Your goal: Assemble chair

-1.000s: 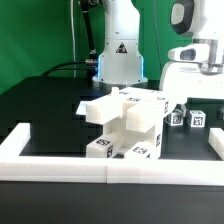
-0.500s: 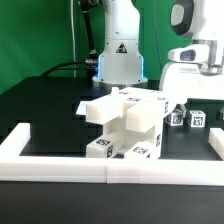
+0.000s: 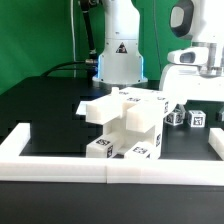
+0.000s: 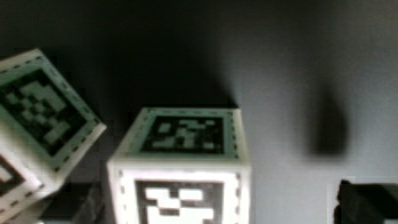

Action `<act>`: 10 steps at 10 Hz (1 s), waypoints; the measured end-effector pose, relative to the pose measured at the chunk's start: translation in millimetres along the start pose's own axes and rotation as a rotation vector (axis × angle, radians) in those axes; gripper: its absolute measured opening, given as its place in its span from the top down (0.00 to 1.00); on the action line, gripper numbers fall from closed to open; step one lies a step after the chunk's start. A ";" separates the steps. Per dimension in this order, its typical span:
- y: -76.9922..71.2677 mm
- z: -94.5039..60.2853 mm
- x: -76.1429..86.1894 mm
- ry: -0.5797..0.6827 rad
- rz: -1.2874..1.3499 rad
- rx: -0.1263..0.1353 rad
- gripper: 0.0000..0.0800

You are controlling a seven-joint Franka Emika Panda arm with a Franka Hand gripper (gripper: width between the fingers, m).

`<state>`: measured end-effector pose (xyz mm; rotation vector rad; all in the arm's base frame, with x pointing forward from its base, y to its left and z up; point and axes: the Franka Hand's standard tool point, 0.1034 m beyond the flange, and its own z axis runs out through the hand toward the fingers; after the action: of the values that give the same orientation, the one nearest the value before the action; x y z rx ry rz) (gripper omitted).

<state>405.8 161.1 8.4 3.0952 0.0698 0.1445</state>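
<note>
A partly joined chair (image 3: 125, 118) of chunky white tagged blocks stands mid-table. Two small tagged cube legs (image 3: 176, 117) (image 3: 198, 119) sit to the exterior view's right of it. My gripper (image 3: 182, 100) hangs just above the nearer cube. In the wrist view that cube (image 4: 178, 165) fills the centre with its tags showing, and another tagged piece (image 4: 45, 110) lies tilted beside it. A dark fingertip (image 4: 368, 203) shows to one side of the cube, apart from it. The jaws stand open around the cube and hold nothing.
A low white border wall (image 3: 60, 165) runs along the front and both sides of the black table. The robot's white base (image 3: 120, 50) stands behind the chair. A green curtain closes the back.
My gripper has shifted slightly, lower toward the cube legs. The chair has not moved, but the left cube has turned.
</note>
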 end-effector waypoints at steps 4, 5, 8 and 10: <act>1.0 1.9 -5.2 -0.008 -0.002 -0.003 0.19; 1.0 1.9 -5.1 -0.009 -0.002 -0.003 0.19; 0.5 1.7 -4.2 -0.008 -0.002 -0.003 0.31; 3.0 2.0 -3.9 -0.009 0.002 -0.004 0.66</act>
<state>402.2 157.8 6.2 3.0923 0.0654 0.1306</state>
